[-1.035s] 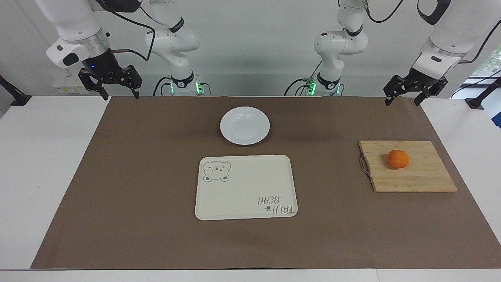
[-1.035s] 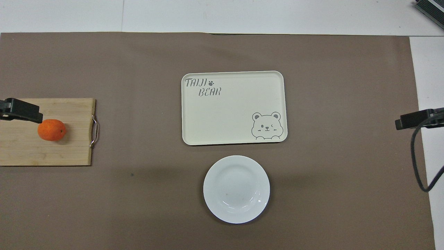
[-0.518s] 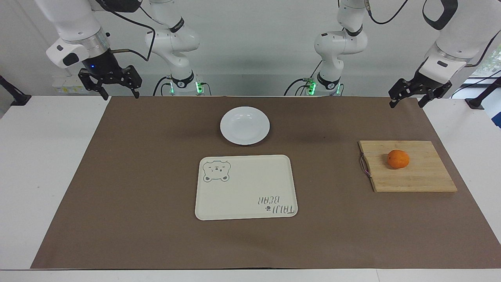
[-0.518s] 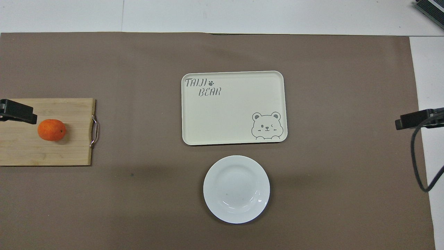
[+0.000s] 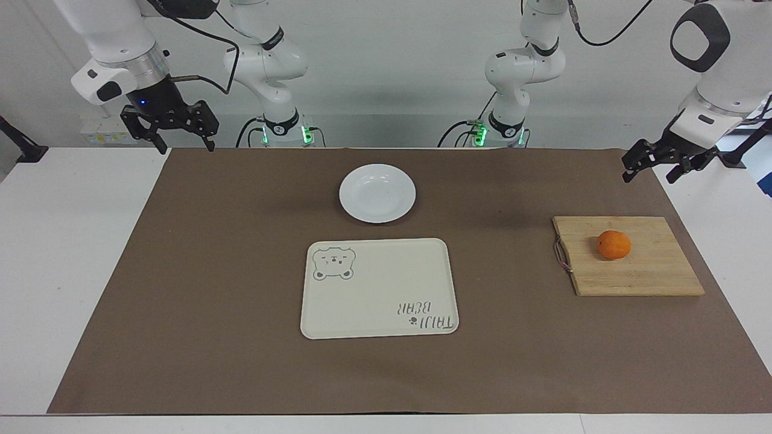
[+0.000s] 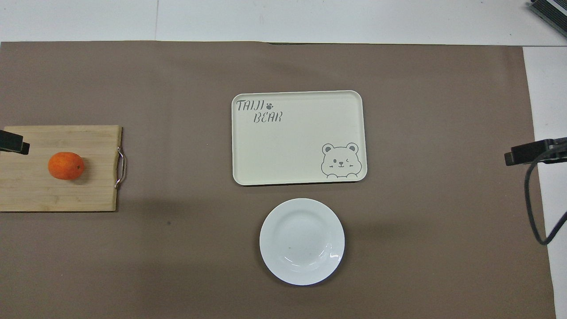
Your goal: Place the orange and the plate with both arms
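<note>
Left end effector (image 5: 660, 167): hanging spread, empty, over the tabletop's (image 5: 54, 241) corner near the cutting board (image 5: 639, 271).
Right end effector (image 5: 170, 134): waiting spread, empty.
Orange (image 5: 613, 245): sitting on the board, below the left end effector.
Plate (image 5: 377, 193): lying between both end effectors, beside the tray (image 5: 379, 289).

Facing cam: mounted high across the bench (image 5: 60, 253), looks back at both robots & slightly down. Arm bases and wall along top edge; whole brown mat (image 5: 211, 271) in frame, so fairly far off.

Overhead cam: high above robots' end, aimed forward & steeply down. Closer crop; mat (image 6: 155, 79) edges cut at the bottom and at the left arm's end.

Views are half a turn apart. Both share mat centre w/ tray (image 5: 368, 289) (image 6: 292, 146), plate (image 5: 377, 193) (image 6: 302, 241), cutting board (image 5: 639, 271) (image 6: 88, 195), orange (image 5: 614, 245) (image 6: 66, 165). Tray lettering upside down in facing cam, upright in overhead.
</note>
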`<action>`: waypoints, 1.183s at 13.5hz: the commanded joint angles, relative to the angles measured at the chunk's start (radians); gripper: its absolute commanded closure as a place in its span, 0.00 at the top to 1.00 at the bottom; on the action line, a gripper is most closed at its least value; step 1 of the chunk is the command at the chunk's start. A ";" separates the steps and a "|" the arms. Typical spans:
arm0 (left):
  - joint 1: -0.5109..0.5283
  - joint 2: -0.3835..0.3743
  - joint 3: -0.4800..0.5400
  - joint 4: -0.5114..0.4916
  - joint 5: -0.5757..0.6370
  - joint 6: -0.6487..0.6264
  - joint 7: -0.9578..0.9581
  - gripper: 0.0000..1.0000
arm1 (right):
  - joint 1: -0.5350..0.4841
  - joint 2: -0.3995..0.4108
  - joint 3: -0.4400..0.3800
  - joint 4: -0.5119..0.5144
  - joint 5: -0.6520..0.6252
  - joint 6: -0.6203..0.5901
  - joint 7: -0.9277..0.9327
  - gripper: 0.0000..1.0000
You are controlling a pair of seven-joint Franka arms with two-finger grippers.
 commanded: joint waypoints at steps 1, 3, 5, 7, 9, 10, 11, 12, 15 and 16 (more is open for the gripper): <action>0.031 0.023 -0.010 -0.015 0.009 0.047 0.043 1.00 | -0.003 -0.008 0.002 -0.005 0.020 0.004 0.013 1.00; 0.038 0.046 -0.010 -0.017 0.005 0.071 0.042 1.00 | -0.003 -0.008 0.002 -0.005 0.020 0.004 0.013 1.00; 0.038 0.080 -0.010 -0.018 0.002 0.100 0.042 1.00 | -0.003 -0.008 0.002 -0.005 0.020 0.004 0.013 1.00; 0.041 0.100 -0.011 -0.039 0.000 0.139 0.043 1.00 | -0.003 -0.008 0.002 -0.005 0.020 0.004 0.013 1.00; 0.041 0.111 -0.010 -0.085 -0.005 0.200 0.051 1.00 | -0.003 -0.008 0.002 -0.005 0.020 0.004 0.013 1.00; 0.041 0.118 -0.010 -0.105 -0.005 0.229 0.065 1.00 | -0.003 -0.008 0.002 -0.005 0.020 0.004 0.013 1.00; 0.042 0.126 -0.010 -0.122 -0.005 0.246 0.074 1.00 | -0.003 -0.008 0.002 -0.005 0.020 0.004 0.013 1.00; 0.050 0.146 -0.010 -0.133 -0.005 0.263 0.100 1.00 | -0.003 -0.008 0.002 -0.005 0.020 0.004 0.013 1.00; 0.068 0.175 -0.010 -0.174 -0.005 0.346 0.172 1.00 | -0.003 -0.008 0.002 -0.005 0.020 0.004 0.013 1.00; 0.077 0.190 -0.010 -0.182 -0.005 0.361 0.172 1.00 | -0.003 -0.008 0.002 -0.005 0.020 0.004 0.013 1.00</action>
